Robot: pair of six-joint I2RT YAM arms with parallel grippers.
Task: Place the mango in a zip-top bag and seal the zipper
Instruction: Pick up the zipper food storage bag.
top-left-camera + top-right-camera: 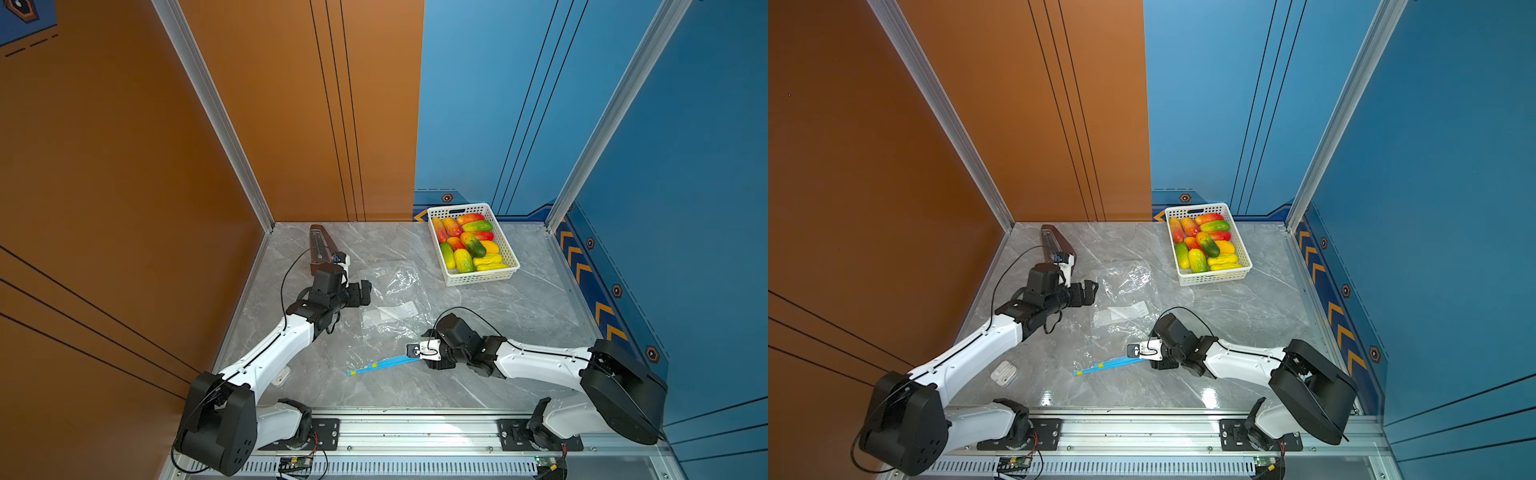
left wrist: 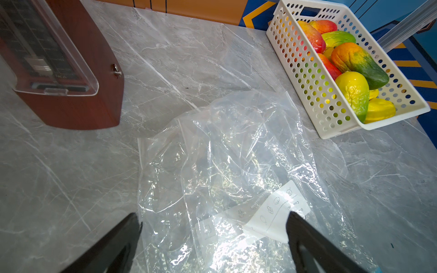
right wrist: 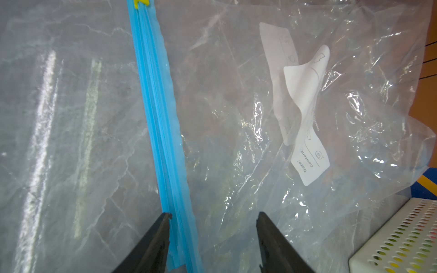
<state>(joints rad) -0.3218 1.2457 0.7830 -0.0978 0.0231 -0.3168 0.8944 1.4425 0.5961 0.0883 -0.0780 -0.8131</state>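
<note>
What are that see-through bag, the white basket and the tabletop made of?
Bag: thin clear plastic film, glossy; it crinkles and glints. Its blue zipper strip looks like stiffer ribbed plastic.
Basket: white moulded plastic, fairly matte, judging by the even rows of holes.
Tabletop: grey with white veins, polished enough to reflect light; marble or a printed imitation, hard to tell.

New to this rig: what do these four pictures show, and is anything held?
Two white-and-black robot arms stand at a grey marble-look table. Two pictures look down from overhead; two come from cameras on the arms' wrists. On the table lie a clear zip-top bag with a blue zipper strip, a white perforated basket of red, yellow and green mangoes, and a brown wooden metronome. The left gripper hangs open over the bag; the right gripper, jaws apart, straddles the zipper strip. Nothing is held.
</note>
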